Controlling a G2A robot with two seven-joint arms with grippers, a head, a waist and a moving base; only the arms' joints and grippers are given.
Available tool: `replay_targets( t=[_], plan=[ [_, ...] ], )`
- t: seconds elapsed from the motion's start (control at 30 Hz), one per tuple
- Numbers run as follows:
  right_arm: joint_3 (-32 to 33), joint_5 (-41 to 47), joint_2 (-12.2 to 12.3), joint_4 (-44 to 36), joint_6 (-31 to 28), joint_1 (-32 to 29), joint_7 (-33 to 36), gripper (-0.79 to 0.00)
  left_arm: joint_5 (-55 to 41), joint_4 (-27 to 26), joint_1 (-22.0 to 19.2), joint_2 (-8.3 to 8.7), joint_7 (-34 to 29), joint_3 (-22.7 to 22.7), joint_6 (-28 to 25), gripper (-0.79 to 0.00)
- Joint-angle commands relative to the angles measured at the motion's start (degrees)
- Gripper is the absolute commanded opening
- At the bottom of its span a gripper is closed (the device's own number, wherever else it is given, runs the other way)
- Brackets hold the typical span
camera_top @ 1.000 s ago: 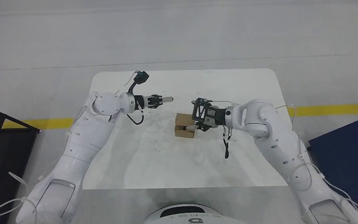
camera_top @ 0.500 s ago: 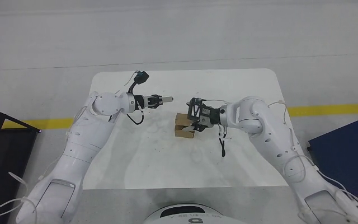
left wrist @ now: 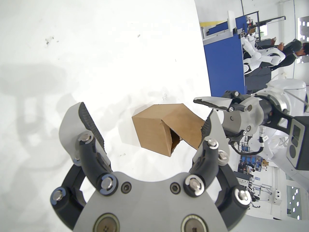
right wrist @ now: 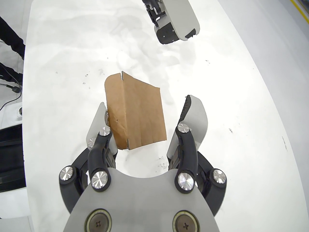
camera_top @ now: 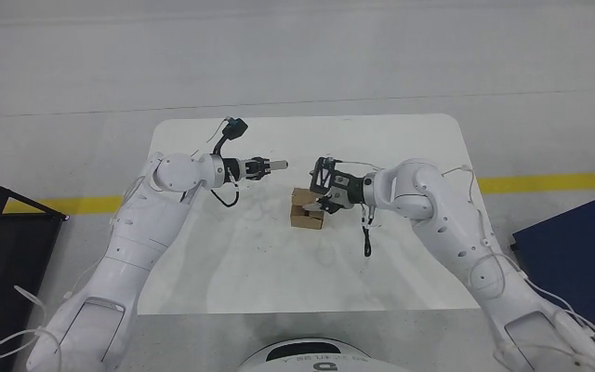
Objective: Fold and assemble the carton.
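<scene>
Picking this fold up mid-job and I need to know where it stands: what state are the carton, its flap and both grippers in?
carton: partly folded, resting on the table, one end not closed.
flap: raised, angled off the carton body, with a gap under it.
left gripper: open, empty, apart from the carton.
right gripper: open, fingers either side of the flap, not clamped on it.

- In the top view, the right gripper (camera_top: 320, 189) covers the side of the carton (camera_top: 302, 217) nearest it, so I can't see that side.
- In the right wrist view, one finger (right wrist: 96, 124) overlaps the carton's edge; I can't tell whether it touches.
- In the left wrist view, a finger (left wrist: 212, 134) of the left gripper (left wrist: 144, 114) hides the far edge of the carton's flap, and the gap under that flap is too dark to read.
</scene>
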Motion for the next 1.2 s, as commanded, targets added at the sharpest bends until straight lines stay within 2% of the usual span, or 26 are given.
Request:
replay_targets(
  t=[0.0, 0.1, 0.13, 0.3, 0.37, 0.57, 0.73, 0.77, 0.8, 0.83, 0.87, 0.97, 1.1, 1.13, 1.17],
  plan=[
    [-0.1, 0.1, 0.0, 0.2, 0.1, 0.1, -0.1, -0.48, 0.0, 0.0, 0.0, 0.0, 0.0, 0.0, 0.0, 0.0],
    [-0.2, -0.1, 0.0, 0.1, 0.4, 0.2, -0.4, -0.733, 0.0, 0.0, 0.0, 0.0, 0.0, 0.0, 0.0, 0.0],
    [-0.2, -0.5, 0.0, 0.1, 0.7, 0.1, -0.4, -0.785, 0.0, 0.0, 0.0, 0.0, 0.0, 0.0, 0.0, 0.0],
    [-0.4, -5.7, 0.2, -2.4, 3.9, -1.1, -1.8, -0.785, 0.0, 0.0, 0.0, 0.0, 0.0, 0.0, 0.0, 0.0],
    [-0.3, -10.8, 0.4, -4.4, 6.7, -2.3, -2.7, -0.785, 0.0, 0.0, 0.0, 0.0, 0.0, 0.0, 0.0, 0.0],
    [-0.3, -27.5, 1.2, -12.0, 16.5, -9.1, -6.1, -0.785, 0.0, 0.0, 0.0, 0.0, 0.0, 0.0, 0.0, 0.0],
    [3.3, -32.3, 2.2, -15.8, 19.8, -14.3, -9.1, -0.776, 0.0, 0.0, 0.0, 0.0, 0.0, 0.0, 0.0, 0.0],
    [4.0, -32.7, 2.4, -16.3, 20.0, -15.1, -9.2, -0.72, 0.0, 0.0, 0.0, 0.0, 0.0, 0.0, 0.0, 0.0],
    [4.6, -32.8, 2.5, -16.7, 19.9, -15.8, -9.1, -0.591, 0.0, 0.0, 0.0, 0.0, 0.0, 0.0, 0.0, 0.0],
    [5.0, -32.3, 2.6, -16.9, 19.3, -16.5, -8.6, -0.502, 0.0, 0.0, 0.0, 0.0, 0.0, 0.0, 0.0, 0.0],
    [5.2, -31.6, 2.7, -17.1, 18.2, -16.8, -8.2, -0.453, 0.0, 0.0, 0.0, 0.0, 0.0, 0.0, 0.0, 0.0],
    [4.7, -30.5, 2.7, -17.1, 15.7, -17.0, -7.3, -0.379, 0.0, 0.0, 0.0, 0.0, 0.0, 0.0, 0.0, 0.0],
    [3.2, -28.2, 2.2, -15.4, 13.7, -15.6, -5.8, -0.132, 0.0, 0.0, 0.0, 0.0, 0.0, 0.0, 0.0, 0.0],
    [2.8, -26.4, 2.1, -14.9, 12.0, -15.2, -6.3, -0.08, 0.0, 0.0, 0.0, 0.0, 0.0, 0.0, 0.0, 0.0],
    [2.8, -24.6, 2.1, -14.4, 10.4, -14.8, -7.0, -0.062, 0.0, 0.0, 0.0, 0.0, 0.0, 0.0, 0.0, 0.0]
  ],
)
